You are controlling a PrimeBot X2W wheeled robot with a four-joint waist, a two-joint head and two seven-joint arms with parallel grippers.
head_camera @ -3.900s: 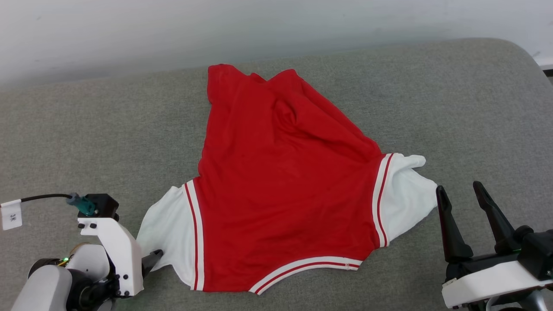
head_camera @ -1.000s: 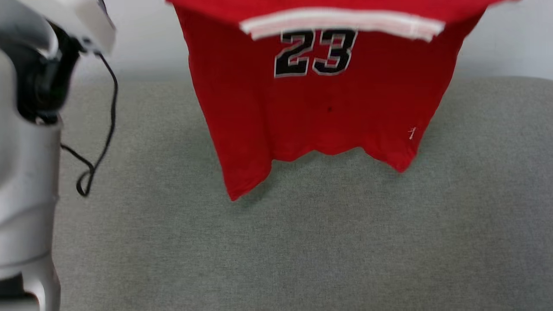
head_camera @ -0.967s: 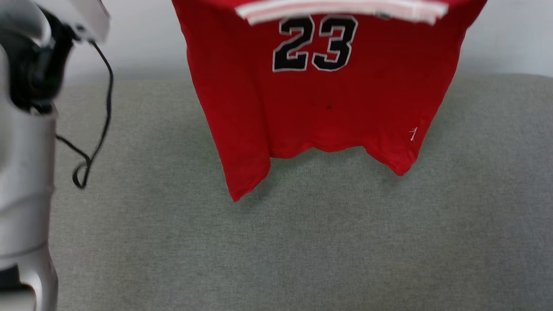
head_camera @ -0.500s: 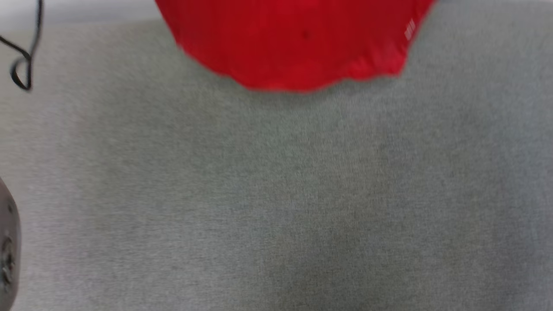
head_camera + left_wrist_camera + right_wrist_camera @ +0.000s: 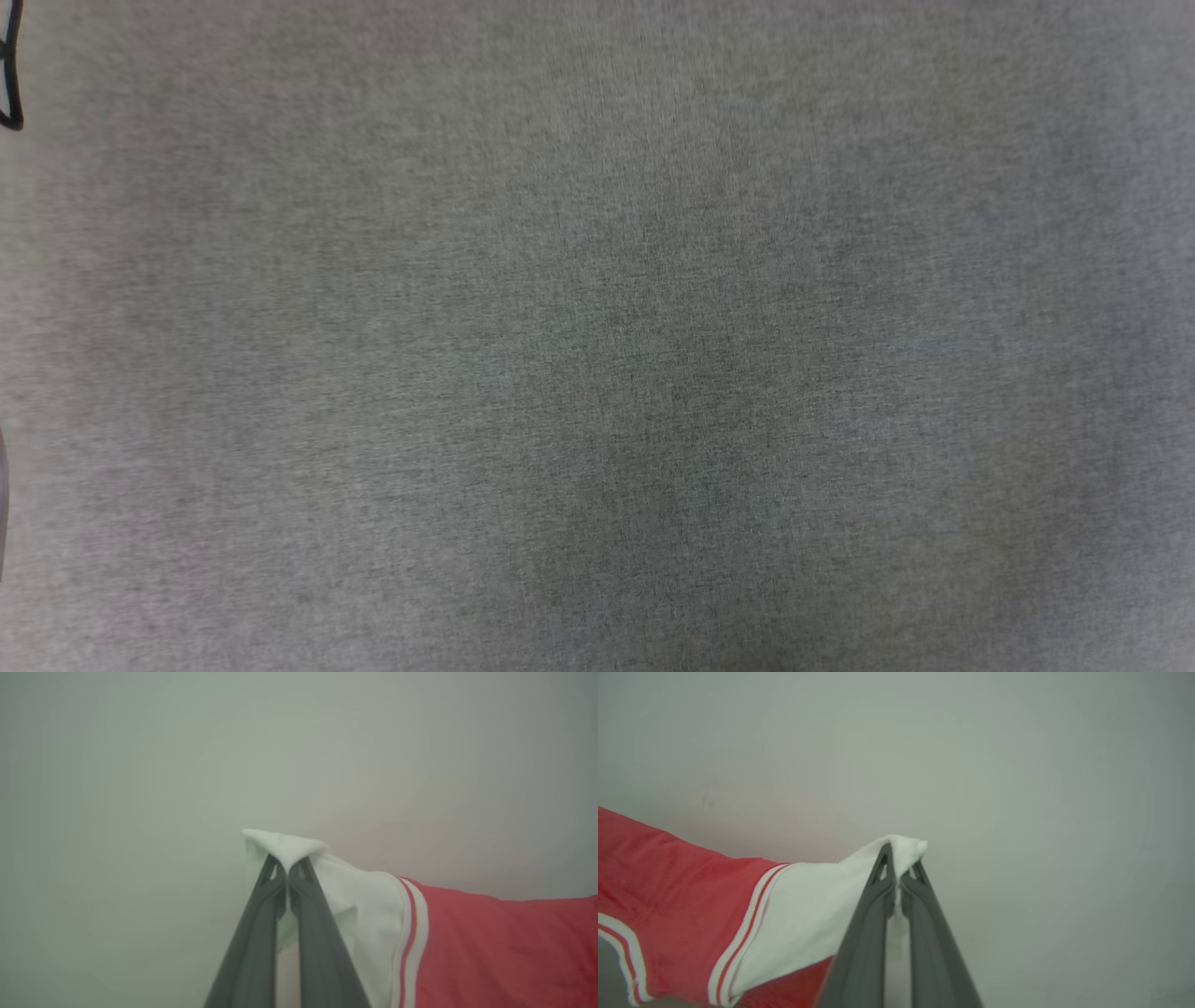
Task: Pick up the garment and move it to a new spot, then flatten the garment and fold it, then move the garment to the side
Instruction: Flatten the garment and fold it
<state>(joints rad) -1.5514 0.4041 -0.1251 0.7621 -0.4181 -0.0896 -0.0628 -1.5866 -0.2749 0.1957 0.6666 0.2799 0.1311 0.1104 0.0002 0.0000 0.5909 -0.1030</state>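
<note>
At lower centre of the left wrist view, the left gripper (image 5: 288,864) pinches a white sleeve (image 5: 359,900) of the red jersey (image 5: 490,947); the right gripper (image 5: 901,857) clamps the opposite sleeve (image 5: 808,905). Flat on the grey cushion (image 5: 597,336) seconds ago, the jersey now hangs stretched between them, lifted for relocation.
</note>
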